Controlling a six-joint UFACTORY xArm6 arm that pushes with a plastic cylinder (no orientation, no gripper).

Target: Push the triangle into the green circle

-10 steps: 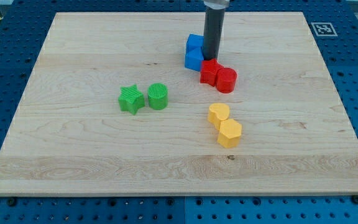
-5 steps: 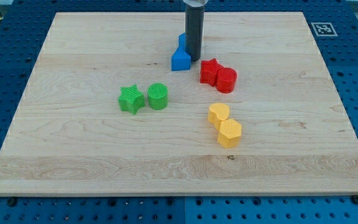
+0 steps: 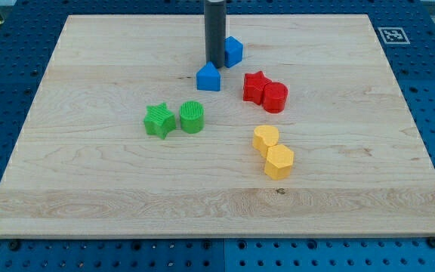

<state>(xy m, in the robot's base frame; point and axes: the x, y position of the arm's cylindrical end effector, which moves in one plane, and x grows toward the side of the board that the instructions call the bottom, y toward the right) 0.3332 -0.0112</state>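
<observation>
my tip [image 3: 214,65] sits just behind the blue triangle [image 3: 209,77], on the side toward the view's top. it looks like it is touching the block or very close to it; i can't tell which. i think it is there so a push goes down and to the view's left, where the green circle [image 3: 192,117] waits. the triangle and the circle are near but not touching, with bare wood between them.

my end effector is only a straight dark rod. it has nothing that opens or closes, so it holds nothing. it can only shove.

the other blue block [image 3: 233,51] sits just to the view's right of the rod, apart from the triangle. its shape is hard to tell.

the green star [image 3: 159,120] is right beside the circle, on its left. if i push too hard, i think the circle could bump the star.

the red star [image 3: 254,87] and another red block [image 3: 275,97] touch each other. two yellow blocks [image 3: 273,152] touch too, lower down.

the blocks look like plastic with tiny ridges. the desk [image 3: 89,196] is smooth light wood with grain lines, so blocks should slide easily.
</observation>
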